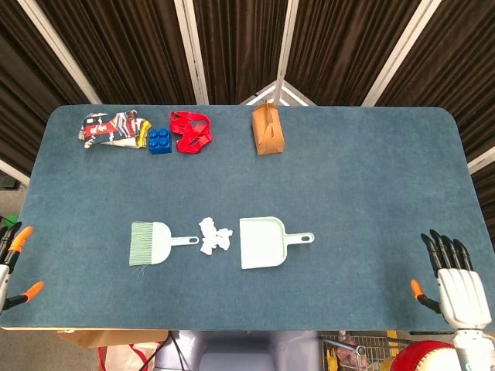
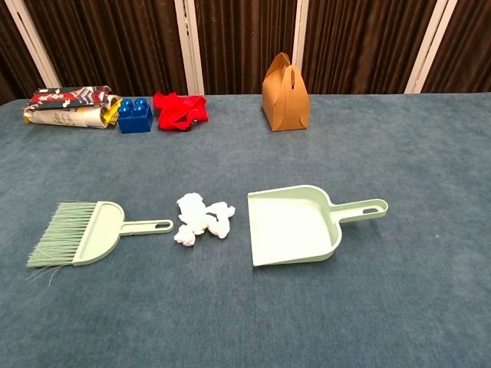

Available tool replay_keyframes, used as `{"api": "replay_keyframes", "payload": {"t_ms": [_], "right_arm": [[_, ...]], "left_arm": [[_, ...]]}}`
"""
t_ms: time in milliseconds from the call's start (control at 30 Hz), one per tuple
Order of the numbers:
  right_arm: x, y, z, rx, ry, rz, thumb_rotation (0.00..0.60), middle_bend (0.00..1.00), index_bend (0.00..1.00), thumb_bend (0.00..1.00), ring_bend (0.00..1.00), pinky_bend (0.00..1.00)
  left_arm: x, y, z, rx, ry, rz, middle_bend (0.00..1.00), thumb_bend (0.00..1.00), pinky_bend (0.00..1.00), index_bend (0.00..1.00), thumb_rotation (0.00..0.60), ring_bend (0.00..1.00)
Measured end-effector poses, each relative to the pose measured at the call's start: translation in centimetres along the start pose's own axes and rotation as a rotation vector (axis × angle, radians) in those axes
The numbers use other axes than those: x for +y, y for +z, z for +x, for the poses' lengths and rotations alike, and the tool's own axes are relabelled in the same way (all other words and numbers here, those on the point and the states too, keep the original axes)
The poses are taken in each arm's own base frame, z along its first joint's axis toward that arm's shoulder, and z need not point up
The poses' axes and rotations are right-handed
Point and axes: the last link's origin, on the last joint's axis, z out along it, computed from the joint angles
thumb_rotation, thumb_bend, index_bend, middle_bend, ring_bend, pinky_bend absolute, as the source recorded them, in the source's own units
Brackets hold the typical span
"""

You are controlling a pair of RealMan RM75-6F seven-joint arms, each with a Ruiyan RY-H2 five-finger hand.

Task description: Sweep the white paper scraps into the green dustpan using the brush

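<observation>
The pale green brush [image 1: 155, 243] [image 2: 88, 233] lies flat on the blue table, bristles pointing left and handle pointing right. White paper scraps [image 1: 213, 236] [image 2: 201, 218] sit bunched just right of the handle's tip. The green dustpan [image 1: 264, 242] [image 2: 299, 223] lies right of the scraps, its handle pointing right. My left hand [image 1: 11, 263] hovers at the table's front left edge, fingers apart, holding nothing. At the front right corner my right hand [image 1: 456, 282] is spread flat and empty. Both hands are far from the brush. The chest view shows neither hand.
Along the far edge lie a crumpled printed wrapper [image 1: 110, 129] [image 2: 69, 106], a blue toy block [image 1: 160, 141] [image 2: 134, 115], a red cloth [image 1: 190, 131] [image 2: 180, 110] and a small brown paper box [image 1: 267, 129] [image 2: 285, 93]. Dark curtains hang behind the table.
</observation>
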Motion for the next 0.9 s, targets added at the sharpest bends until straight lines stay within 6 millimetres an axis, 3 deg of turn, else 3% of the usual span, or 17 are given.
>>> {"api": "replay_keyframes", "payload": {"t_ms": [100,200,267,400,600,900], "right_arm": [[-0.4,1.3,-0.2,-0.007,0.002,0.002,0.600,0.49,0.00,0.35,0.52,0.62],[-0.9,3.0,-0.6,-0.021,0.011,-0.001,0.600,0.71,0.02,0.35,0.72,0.78],[-1.4,4.1,-1.0,-0.030,0.014,0.003,0.600,0.81,0.09,0.35,0.82,0.84],[-2.7,6.6,-2.3,-0.064,0.001,0.018,0.600,0.89,0.22,0.35,0.89,0.89],[-5.0,9.0,-4.1,-0.093,-0.039,0.056,0.600,0.90,0.27,0.35,0.89,0.89],[-8.7,10.5,-6.5,-0.127,-0.058,0.095,0.600,0.90,0.33,0.35,0.89,0.89]], "left_arm": [[0.1,0.0,0.0,-0.001,0.009,-0.009,0.00,0.00,0.00,0.00,0.600,0.00],[0.1,0.0,0.0,0.002,0.011,-0.011,0.00,0.00,0.00,0.00,0.600,0.00],[0.1,0.0,0.0,0.004,0.011,-0.010,0.00,0.00,0.00,0.00,0.600,0.00],[0.1,0.0,-0.1,0.006,0.016,-0.011,0.00,0.00,0.00,0.00,0.600,0.00],[0.2,0.0,-0.1,0.006,0.020,-0.013,0.00,0.00,0.00,0.00,0.600,0.00],[0.1,0.0,-0.2,0.002,0.017,-0.009,0.00,0.00,0.00,0.00,0.600,0.00]]}}
